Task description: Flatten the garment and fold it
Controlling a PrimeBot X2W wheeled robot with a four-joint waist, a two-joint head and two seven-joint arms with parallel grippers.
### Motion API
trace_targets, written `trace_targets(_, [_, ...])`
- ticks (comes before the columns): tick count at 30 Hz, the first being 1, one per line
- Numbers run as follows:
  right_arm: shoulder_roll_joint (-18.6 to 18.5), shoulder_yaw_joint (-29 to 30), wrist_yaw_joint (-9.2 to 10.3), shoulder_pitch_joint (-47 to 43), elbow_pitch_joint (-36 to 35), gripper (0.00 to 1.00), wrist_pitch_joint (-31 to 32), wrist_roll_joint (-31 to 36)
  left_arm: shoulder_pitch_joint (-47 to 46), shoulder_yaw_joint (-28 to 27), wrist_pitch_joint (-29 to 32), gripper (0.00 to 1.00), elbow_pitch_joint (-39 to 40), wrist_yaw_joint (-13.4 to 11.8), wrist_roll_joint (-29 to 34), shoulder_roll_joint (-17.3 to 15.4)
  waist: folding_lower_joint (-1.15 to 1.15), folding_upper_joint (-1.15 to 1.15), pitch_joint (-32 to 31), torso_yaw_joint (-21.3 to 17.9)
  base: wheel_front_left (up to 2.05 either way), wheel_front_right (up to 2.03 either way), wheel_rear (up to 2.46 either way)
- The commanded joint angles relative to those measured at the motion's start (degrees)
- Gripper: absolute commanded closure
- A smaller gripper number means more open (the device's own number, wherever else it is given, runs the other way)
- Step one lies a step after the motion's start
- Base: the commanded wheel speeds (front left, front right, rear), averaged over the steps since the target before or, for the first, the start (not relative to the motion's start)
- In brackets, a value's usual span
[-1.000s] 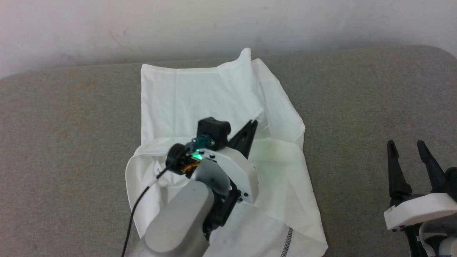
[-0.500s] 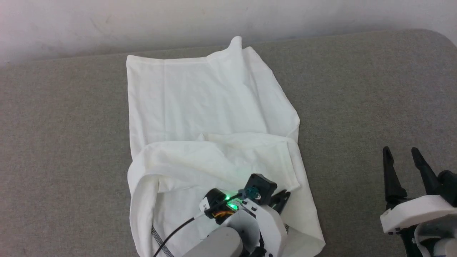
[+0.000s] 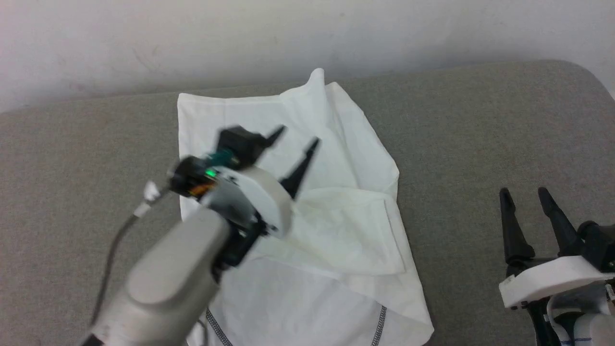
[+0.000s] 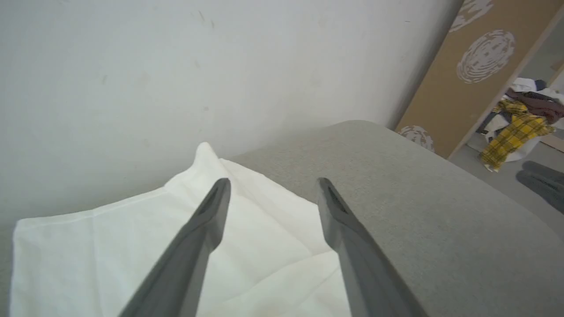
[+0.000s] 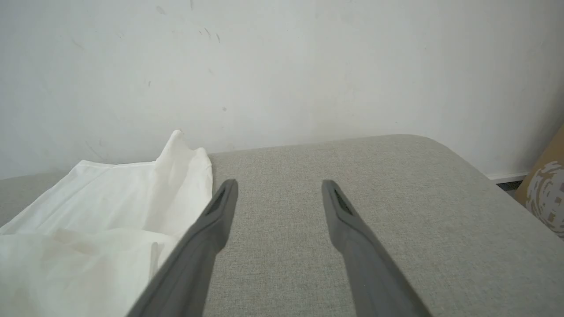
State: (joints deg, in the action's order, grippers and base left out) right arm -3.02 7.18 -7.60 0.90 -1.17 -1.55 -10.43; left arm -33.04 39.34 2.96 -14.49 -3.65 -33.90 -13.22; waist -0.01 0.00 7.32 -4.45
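Currently one garment (image 3: 331,226); two spread tools: left tool (image 3: 298,135), right tool (image 3: 523,191).

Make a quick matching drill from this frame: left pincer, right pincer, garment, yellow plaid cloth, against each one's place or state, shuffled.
Things:
1. left pincer
2. right pincer
3. garment
4. yellow plaid cloth

Places or states:
A. lying partly folded on the grey cushion
B. open, over bare cushion beside the garment
C. in a pile in the background
D. open, over the garment

Pairs: 1-D, 2-B, 3-A, 4-C.
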Motion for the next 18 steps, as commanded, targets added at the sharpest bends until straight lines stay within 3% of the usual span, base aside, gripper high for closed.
trace_targets(1, [0.1, -1.0, 0.11, 1.1, -1.2, 0.00, 0.2, -0.7, -2.6, -2.8, 1.3, 0.00, -0.4, 0.7, -1.3, -4.4, 0.01, 0.00, 1.7, -1.4, 0.00, 0.00, 0.00])
trace_targets(5, [0.1, -3.2, 0.11, 2.2, -3.6, 0.00, 0.7, -1.0, -9.1, -6.1, 4.2, 0.00, -4.1, 4.9, -1.1, -13.4, 0.01, 0.00, 5.7, -3.5, 0.00, 0.00, 0.00])
trace_targets(8, [0.1, -5.2, 0.11, 3.2, -5.2, 0.00, 0.7, -1.3, -13.9, -7.3, 6.4, 0.00, -8.4, 7.9, -1.4, -18.0, 0.01, 0.00, 9.1, -5.6, 0.00, 0.00, 0.00])
trace_targets(12, [0.1, -6.4, 0.11, 4.0, -6.9, 0.00, 0.6, -1.5, -19.7, -4.7, 9.0, 0.00, -12.7, 10.5, -0.1, -22.2, 0.01, 0.00, 13.4, -7.7, 0.00, 0.00, 0.00])
trace_targets(18, [0.1, -8.3, 0.11, 4.7, -8.5, 0.00, 0.6, -0.7, -26.0, -1.7, 13.9, 0.00, -20.9, 11.1, -0.8, -25.5, 0.01, 0.00, 17.9, -9.8, 0.00, 0.00, 0.00])
